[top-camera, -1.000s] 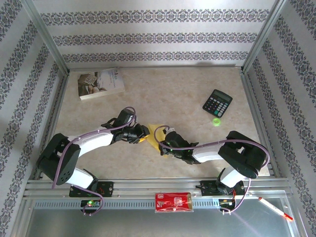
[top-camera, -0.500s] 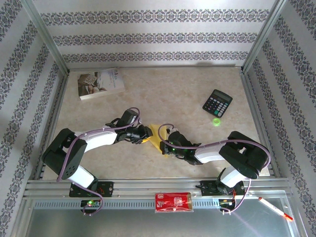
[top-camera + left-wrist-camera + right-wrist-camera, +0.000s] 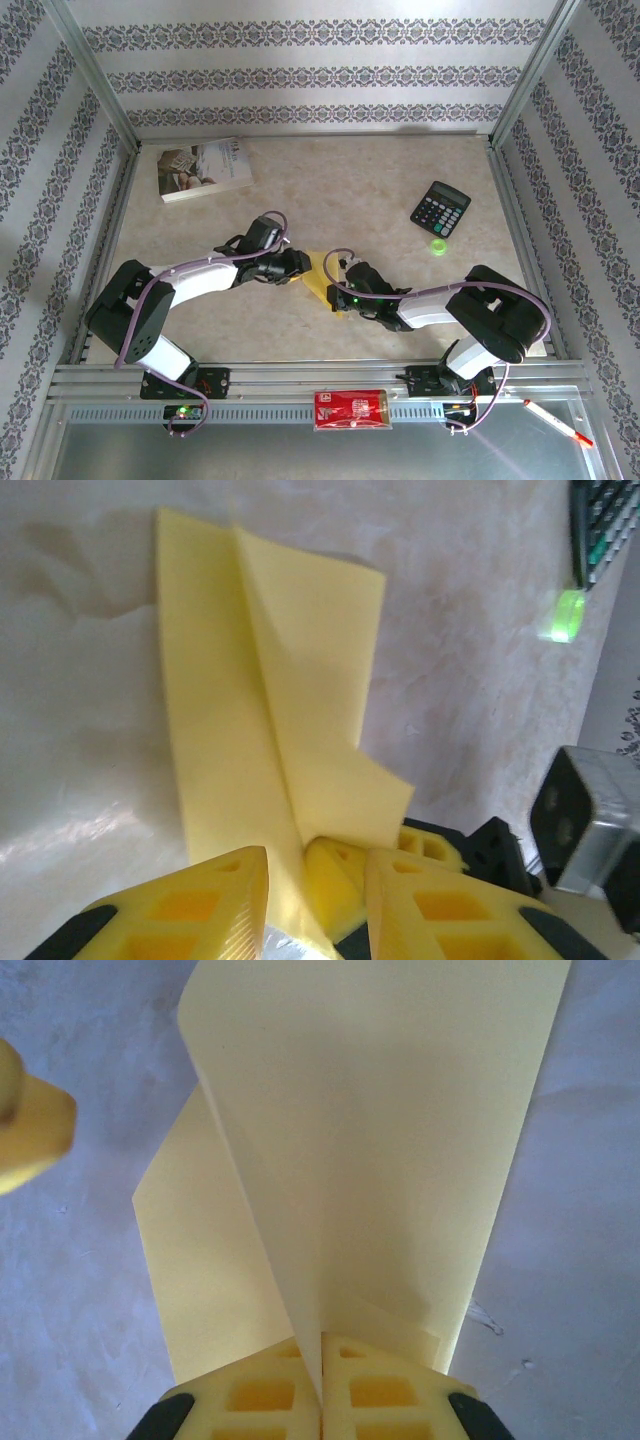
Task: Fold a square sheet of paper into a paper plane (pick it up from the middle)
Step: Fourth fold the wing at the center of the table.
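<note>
Located folded sheet of paper [image 3: 320,275] mid-counter [image 3: 400,180], between both claws. Found right claw [image 3: 322,1380] closed tight on its raised crease; left claw [image 3: 315,865] partly open near one edge. Judged light, limp, easily torn: best pinched along the fold, not a loose flap.

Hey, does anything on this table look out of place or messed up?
Nothing spilled or torn. The yellow sheet of paper is folded lopsidedly: its flaps overlap unevenly, and one stands up off the table where the right claw pinches it. A white pen lies off the table, front right.
</note>
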{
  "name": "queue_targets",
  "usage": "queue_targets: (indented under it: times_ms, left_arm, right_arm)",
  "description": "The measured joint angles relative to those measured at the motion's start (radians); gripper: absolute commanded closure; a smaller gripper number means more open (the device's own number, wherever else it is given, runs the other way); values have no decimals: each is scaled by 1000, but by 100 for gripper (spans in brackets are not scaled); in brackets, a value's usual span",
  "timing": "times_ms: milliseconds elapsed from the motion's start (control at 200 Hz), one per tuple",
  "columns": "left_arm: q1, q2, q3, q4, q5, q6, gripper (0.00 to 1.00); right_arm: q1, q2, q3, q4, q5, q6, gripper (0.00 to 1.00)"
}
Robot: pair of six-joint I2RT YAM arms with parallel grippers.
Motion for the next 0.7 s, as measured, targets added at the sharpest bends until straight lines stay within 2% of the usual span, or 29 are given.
queue_targets:
  times_ms: [310, 699]
  left_arm:
    - [-16, 45, 55, 0, 32, 39, 72]
    - [-31, 78, 27, 46, 61, 22, 72]
  right_arm:
    - [0, 3, 0, 3, -2, 1, 92]
    - [-13, 8, -6, 26, -29, 25, 89]
